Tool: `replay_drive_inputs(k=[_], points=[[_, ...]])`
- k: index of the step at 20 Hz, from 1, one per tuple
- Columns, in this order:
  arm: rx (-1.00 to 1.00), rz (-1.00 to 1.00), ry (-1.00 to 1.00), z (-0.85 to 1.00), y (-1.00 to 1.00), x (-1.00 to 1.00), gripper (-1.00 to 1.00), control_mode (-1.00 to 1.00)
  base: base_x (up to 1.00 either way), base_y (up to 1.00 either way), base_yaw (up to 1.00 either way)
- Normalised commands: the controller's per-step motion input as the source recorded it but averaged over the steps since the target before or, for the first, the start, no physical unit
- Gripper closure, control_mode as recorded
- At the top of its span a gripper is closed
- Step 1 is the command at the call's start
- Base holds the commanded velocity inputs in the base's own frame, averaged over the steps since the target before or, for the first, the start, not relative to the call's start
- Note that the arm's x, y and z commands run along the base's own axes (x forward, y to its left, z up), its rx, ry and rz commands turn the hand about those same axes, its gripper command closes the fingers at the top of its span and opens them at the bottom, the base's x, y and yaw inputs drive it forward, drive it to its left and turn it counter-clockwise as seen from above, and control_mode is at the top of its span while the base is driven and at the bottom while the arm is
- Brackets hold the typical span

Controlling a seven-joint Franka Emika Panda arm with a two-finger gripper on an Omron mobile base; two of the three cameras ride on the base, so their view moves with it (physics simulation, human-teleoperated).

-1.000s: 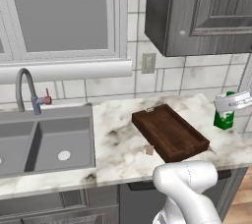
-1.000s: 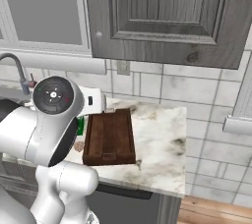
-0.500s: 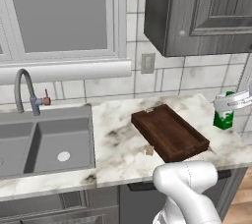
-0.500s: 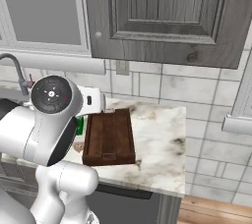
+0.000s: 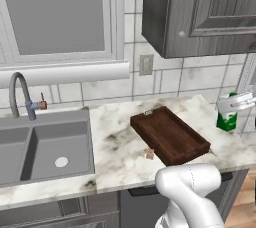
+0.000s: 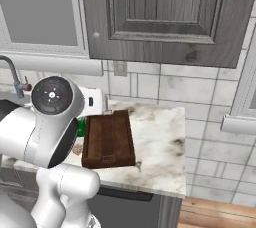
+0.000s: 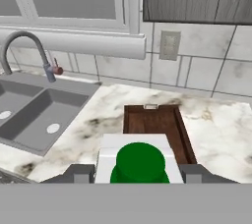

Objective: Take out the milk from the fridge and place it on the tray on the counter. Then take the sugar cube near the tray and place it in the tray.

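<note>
a: where's the milk (image 7: 137,165) relative to the gripper (image 7: 135,173)?
b: right between the fingers. in the hand view its white top and green cap sit between the two dark tips, jaws part-way closed onto the carton's sides. from the left base view the green carton (image 5: 227,118) hangs in the gripper (image 5: 235,104) above the counter's (image 5: 116,147) right end.

a: and the tray (image 7: 147,119)?
b: just ahead of the gripper and below it in the hand view, long side pointing away. nothing lies in it (image 5: 170,134).

a: the sugar cube?
b: a tiny tan cube (image 5: 149,154) on the marble, just beside the tray's near-left edge, well to the gripper's left.

a: anything hard to see?
b: in the right base view the arm covers the carton apart from a green sliver (image 6: 81,127) beside the tray (image 6: 109,138). the hand view's bottom cuts off the carton's body.

a: other containers?
b: the sink (image 5: 42,147), far left of the gripper, holds nothing.
</note>
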Motion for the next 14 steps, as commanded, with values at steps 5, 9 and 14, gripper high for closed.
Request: replay_drive_inputs(k=[5, 9, 14], points=[[0.0, -0.02, 0.0, -0.02, -0.01, 0.39, 1.0, -1.0, 0.0, 0.0, 0.0], [0.01, 0.08, -0.02, -0.28, 0.0, 0.32, 1.0, -1.0, 0.0, 0.0, 0.0], [0.06, 0.06, -0.1, -0.52, 0.0, 0.28, 1.0, -1.0, 0.0, 0.0, 0.0]])
